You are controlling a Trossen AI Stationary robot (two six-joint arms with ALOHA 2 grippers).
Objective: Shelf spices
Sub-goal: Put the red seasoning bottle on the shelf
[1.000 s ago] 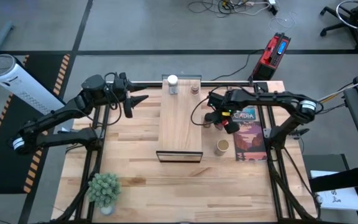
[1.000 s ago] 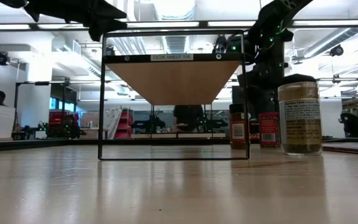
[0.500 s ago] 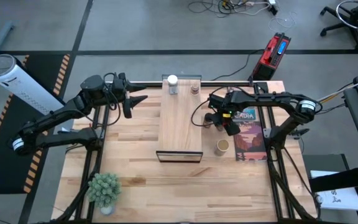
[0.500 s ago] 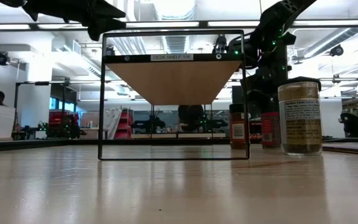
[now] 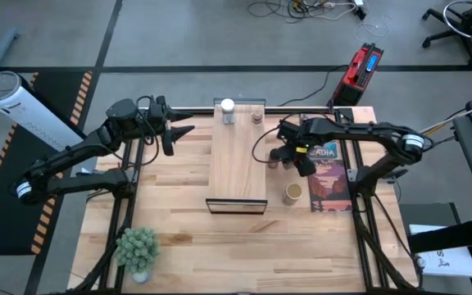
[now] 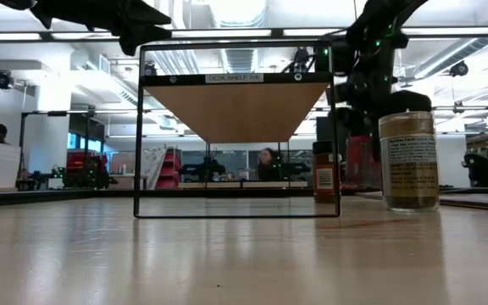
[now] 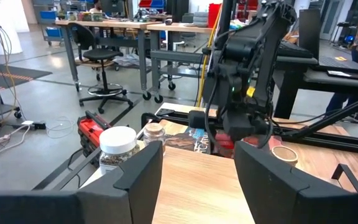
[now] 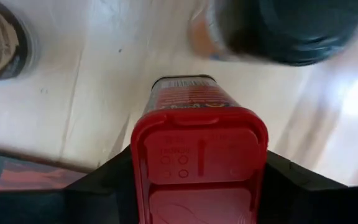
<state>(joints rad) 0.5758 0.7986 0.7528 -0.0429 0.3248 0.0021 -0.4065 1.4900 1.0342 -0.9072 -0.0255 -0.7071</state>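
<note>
A: Since a second ago, the right gripper [image 5: 295,158] has been closing; its dark fingers [image 8: 107,180] are now pressing on both sides of the red tin [image 8: 199,149].

B: So the tin is sitting right between the fingers?

A: Yes, in the right wrist view its red lid is filling the gap between them. I cannot tell whether it is lifting off the tabletop [image 5: 179,213] or still standing on it.

B: What is lying nearest the front?

A: The tan-topped jar [image 5: 292,193] is standing upright on the table, just beside the shelf [image 5: 238,164] on its right and touching neither it nor the gripper. The game box [image 5: 331,182] is lying flat next to it.

B: And farther back?

A: The gripper and tin are sitting just behind the tan-topped jar, between the shelf and the box. The dark-lidded jar [image 5: 273,161] is standing on the table close to the tin, on the shelf side.

B: Anything on the shelf itself?

A: At its far end the white-capped jar [image 5: 227,111] is standing upright, with a small brown-lidded jar [image 5: 256,117] near it, the two apart.

B: The other arm?

A: The left gripper [image 5: 188,131] is hovering off the shelf's far left corner, its fingers [image 7: 135,180] standing apart and holding nothing.
</note>
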